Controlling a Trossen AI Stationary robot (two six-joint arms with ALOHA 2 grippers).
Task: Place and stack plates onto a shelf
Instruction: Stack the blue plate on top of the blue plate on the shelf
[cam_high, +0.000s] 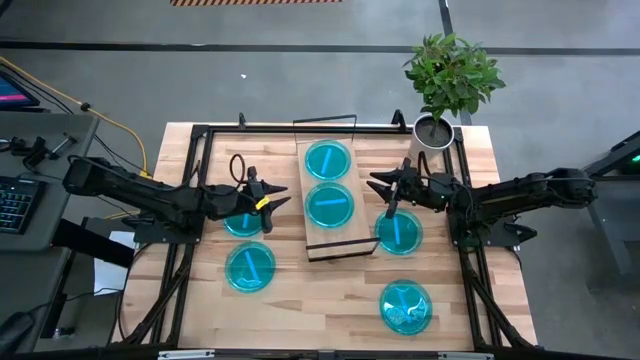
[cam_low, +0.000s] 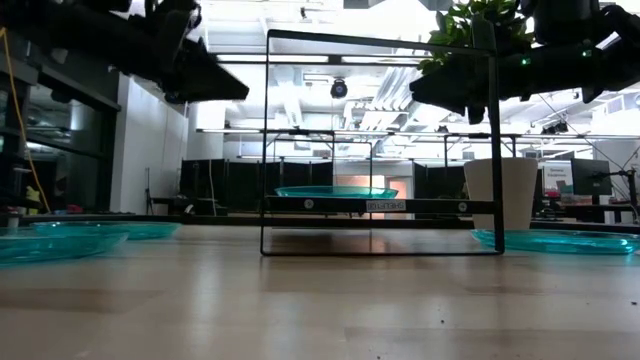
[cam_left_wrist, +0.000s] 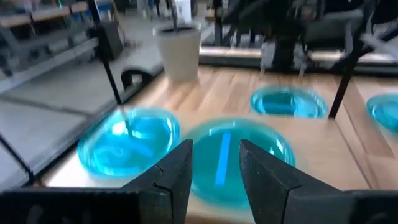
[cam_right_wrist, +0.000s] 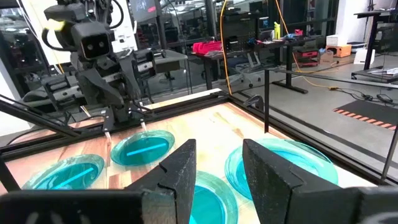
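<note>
The shelf is a light-wood board with a thin black frame in the middle of the table. Two cyan plates lie flat on it, one at the far end and one nearer. Four more lie flat on the tabletop: two left of the shelf and two on the right. My left gripper is open, raised beside the shelf's left edge. My right gripper is open, raised beside its right edge. The low view shows both above the table.
A potted plant stands at the table's far right corner. A black metal frame runs around the tabletop. A black wire stand rises behind the shelf's far end. Bare wood shows along the near edge.
</note>
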